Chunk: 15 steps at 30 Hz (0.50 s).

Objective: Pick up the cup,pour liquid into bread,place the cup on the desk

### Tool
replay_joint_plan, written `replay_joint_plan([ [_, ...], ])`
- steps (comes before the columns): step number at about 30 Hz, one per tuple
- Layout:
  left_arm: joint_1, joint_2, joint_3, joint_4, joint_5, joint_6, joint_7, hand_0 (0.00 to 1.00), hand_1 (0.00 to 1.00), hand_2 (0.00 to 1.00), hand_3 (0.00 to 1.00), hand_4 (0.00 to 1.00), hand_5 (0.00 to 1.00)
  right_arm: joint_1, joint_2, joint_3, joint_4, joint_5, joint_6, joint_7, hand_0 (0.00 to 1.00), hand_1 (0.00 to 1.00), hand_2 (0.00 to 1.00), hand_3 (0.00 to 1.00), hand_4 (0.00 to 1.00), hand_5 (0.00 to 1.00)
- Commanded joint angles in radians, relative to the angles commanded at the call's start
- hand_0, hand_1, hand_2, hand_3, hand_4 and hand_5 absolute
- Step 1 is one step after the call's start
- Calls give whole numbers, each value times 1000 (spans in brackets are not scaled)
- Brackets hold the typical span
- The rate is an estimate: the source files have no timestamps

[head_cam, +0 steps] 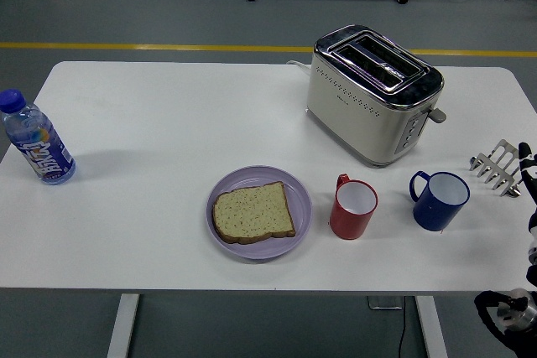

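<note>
Check the near edge of the counter first. At 4 o'clock, the right robot hand shows only as a few dark parts at the picture's right border; you cannot tell whether it is released or clenched, and it touches no cup. The arm hardware sits below it, off the counter's near corner.

At the near centre, locate the lilac plate with one slice of bread lying flat on it. Just beside the plate at 3 o'clock stands the red cup, upright, handle toward 11 o'clock. Further toward 3 o'clock, apart from the red cup, stands the blue cup, upright, handle toward 9 o'clock. Both cups rest on the counter.

At 3 o'clock of the blue cup, near the counter's right edge, find the metal toast rack. At 9 o'clock, near the left edge, a water bottle with a blue cap stands upright.

Toward 1 o'clock, behind the cups, the cream toaster sits at an angle, slots up.
</note>
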Motion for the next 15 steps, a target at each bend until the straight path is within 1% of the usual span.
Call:
replay_joint_plan([
  [1, 1, 1, 1, 0, 0, 0, -1, 680, 680, 691, 542, 254, 998, -1, 1, 2, -1, 11, 6, 2, 772, 704, 813, 835, 875, 110],
  [2, 2, 1, 1, 0, -1, 0, -1, 680, 680, 691, 542, 254, 998, -2, 2, 3, -2, 19, 13, 3, 746, 672, 762, 784, 860, 133],
  [4, 2, 1, 4, 0, -5, 0, -3, 680, 680, 691, 542, 254, 998, -2, 3, 5, -3, 48, 29, 7, 746, 672, 762, 784, 860, 133],
  [8, 2, 2, 10, 0, -16, 0, -7, 680, 680, 691, 542, 254, 998, -3, 4, 8, -4, 74, 39, 10, 746, 672, 762, 784, 860, 133],
  [9, 2, 2, 12, 0, -20, 1, -8, 680, 681, 691, 541, 254, 998, -2, 5, 10, -2, 89, 44, 12, 734, 666, 746, 759, 842, 146],
  [14, 0, 2, 18, 1, -31, 1, -11, 680, 681, 691, 541, 254, 998, 3, 5, 15, -3, 134, 66, 7, 734, 666, 746, 759, 842, 146],
  [15, -1, 2, 18, 1, -32, 1, -11, 680, 681, 691, 540, 254, 998, 3, 6, 15, -5, 138, 67, 5, 721, 645, 725, 723, 825, 160],
])
